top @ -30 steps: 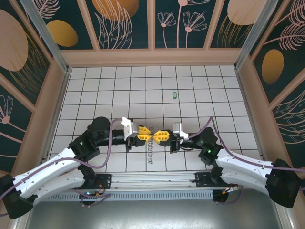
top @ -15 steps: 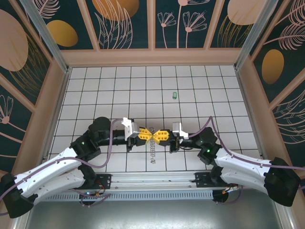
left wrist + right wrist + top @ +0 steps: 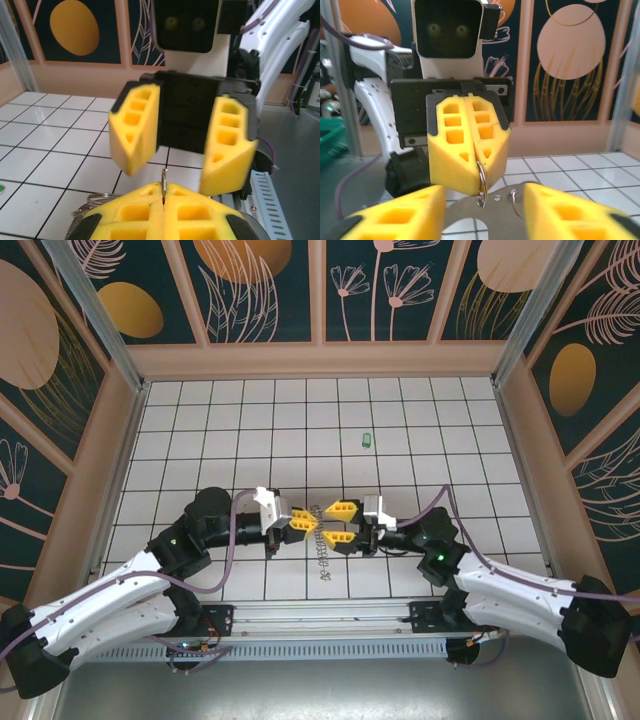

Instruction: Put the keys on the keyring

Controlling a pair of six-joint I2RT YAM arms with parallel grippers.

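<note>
Keyring (image 3: 320, 555) hangs pinched in the clenched left claw (image 3: 305, 524), facing the released right claw (image 3: 336, 523).

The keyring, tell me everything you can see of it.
The keyring is thin silvery metal: a slim wire ring pinched by the left gripper, whose yellow fingers are shut on it. Below that ring are a flat plate with small holes and a second wire loop. From above, a bumpy chain-like length trails from the grip toward the near edge of the white tiled table; whether it rests there is unclear. The right gripper is open, one finger either side of it.
</note>
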